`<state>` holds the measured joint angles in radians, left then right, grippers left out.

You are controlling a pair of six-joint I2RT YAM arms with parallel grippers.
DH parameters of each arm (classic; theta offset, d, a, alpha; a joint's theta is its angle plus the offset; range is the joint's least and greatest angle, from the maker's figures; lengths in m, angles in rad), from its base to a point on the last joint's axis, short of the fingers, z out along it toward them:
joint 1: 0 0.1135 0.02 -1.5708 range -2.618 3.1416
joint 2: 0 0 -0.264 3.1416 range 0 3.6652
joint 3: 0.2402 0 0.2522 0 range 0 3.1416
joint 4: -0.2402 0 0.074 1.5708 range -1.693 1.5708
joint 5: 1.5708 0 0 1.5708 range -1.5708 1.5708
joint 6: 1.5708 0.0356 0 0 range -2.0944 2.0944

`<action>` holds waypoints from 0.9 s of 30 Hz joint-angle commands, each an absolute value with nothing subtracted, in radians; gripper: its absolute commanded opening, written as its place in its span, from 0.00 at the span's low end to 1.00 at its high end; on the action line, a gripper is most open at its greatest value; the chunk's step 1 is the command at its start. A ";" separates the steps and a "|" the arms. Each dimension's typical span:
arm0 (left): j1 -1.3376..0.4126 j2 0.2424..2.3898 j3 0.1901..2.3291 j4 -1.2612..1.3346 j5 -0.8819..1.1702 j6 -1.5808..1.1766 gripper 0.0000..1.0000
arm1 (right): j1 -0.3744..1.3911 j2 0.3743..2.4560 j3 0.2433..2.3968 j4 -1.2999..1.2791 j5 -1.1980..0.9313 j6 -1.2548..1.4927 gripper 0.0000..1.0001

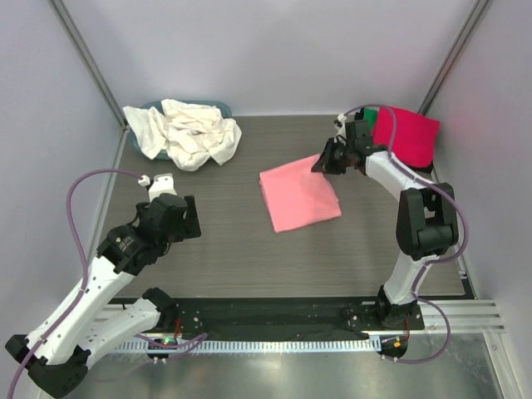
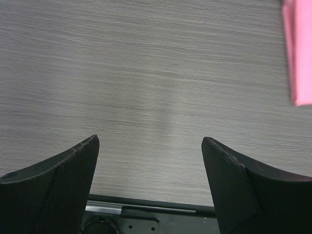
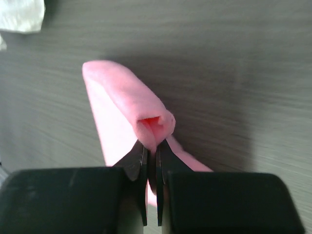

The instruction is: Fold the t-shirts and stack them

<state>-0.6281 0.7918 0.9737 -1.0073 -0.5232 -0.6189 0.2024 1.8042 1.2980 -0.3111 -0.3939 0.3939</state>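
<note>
A folded salmon pink t-shirt (image 1: 298, 196) lies in the middle of the table. My right gripper (image 1: 324, 162) is shut on its far right corner, and the wrist view shows the pink cloth (image 3: 131, 102) pinched between the jaws and lifted a little. A folded magenta red t-shirt (image 1: 407, 133) lies at the back right on a green one (image 1: 369, 126). Crumpled cream white t-shirts (image 1: 187, 133) are heaped in a teal-blue tub (image 1: 218, 106) at the back left. My left gripper (image 1: 187, 218) is open and empty above bare table; the pink shirt's edge (image 2: 298, 53) shows at its right.
Grey walls and slanted metal poles enclose the table. A black rail (image 1: 274, 314) runs along the near edge by the arm bases. A corner of white cloth (image 3: 22, 14) shows at the top left of the right wrist view.
</note>
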 commanded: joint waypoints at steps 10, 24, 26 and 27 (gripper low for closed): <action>-0.620 0.799 0.965 -0.979 -0.563 -0.617 0.83 | 0.063 1.844 1.730 -0.512 -0.253 0.166 0.01; -0.597 0.844 0.966 -0.986 -0.581 -0.626 0.83 | -0.066 1.950 2.126 -0.637 -0.345 0.130 0.01; -0.598 0.854 0.966 -0.986 -0.580 -0.626 0.83 | -0.072 1.950 2.147 -0.640 -0.351 0.133 0.01; -0.597 0.857 0.966 -0.986 -0.580 -0.626 0.82 | -0.078 1.948 2.157 -0.643 -0.356 0.135 0.01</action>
